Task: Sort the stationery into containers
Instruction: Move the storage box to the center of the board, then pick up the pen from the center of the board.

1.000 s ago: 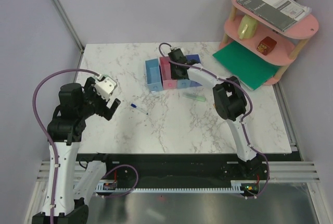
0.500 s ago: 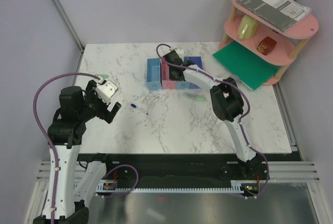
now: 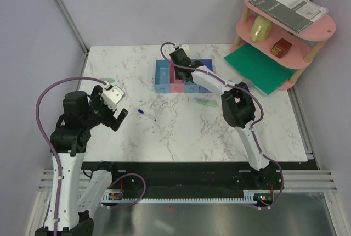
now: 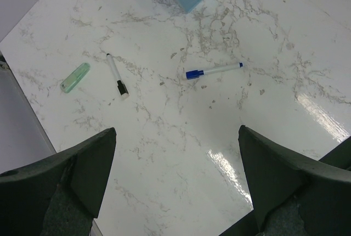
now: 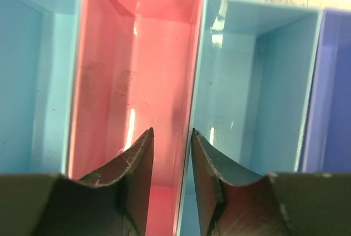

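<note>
Right gripper (image 5: 171,134), slightly parted, directly over near end of pink tray (image 5: 126,55).

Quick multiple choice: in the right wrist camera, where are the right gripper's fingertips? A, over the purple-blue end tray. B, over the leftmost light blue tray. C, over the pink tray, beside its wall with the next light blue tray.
C: the right gripper frames the right edge of the pink tray, where it meets the second light blue tray.
</note>
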Robot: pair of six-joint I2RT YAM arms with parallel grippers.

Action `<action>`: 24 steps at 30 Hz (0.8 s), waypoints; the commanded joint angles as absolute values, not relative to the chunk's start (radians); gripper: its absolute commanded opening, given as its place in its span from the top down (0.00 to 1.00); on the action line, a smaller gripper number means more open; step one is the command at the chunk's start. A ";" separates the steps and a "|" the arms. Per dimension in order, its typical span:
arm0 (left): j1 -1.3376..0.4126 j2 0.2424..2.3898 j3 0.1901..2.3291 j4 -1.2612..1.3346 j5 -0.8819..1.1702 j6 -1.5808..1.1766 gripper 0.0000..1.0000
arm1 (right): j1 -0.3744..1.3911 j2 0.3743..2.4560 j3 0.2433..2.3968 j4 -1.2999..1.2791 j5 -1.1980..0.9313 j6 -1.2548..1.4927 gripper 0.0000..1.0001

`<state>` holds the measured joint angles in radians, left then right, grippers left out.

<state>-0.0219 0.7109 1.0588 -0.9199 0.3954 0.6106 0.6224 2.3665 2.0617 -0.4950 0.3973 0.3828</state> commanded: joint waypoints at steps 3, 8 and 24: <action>-0.025 0.706 1.062 -0.920 0.440 0.641 0.00 | 0.641 2.185 2.071 -0.422 0.361 0.197 0.53; -0.025 0.733 1.045 -0.910 0.482 0.632 0.00 | 0.650 2.018 1.897 -0.422 0.258 0.016 0.44; -0.072 0.952 1.097 -0.782 0.568 0.526 0.01 | 0.379 1.695 1.453 -0.469 0.170 -0.322 0.30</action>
<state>-0.0330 0.9474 1.0313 -0.8513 0.5022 0.5491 0.4473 1.7321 1.4837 -0.4667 0.1967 -0.2527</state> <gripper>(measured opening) 0.993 0.701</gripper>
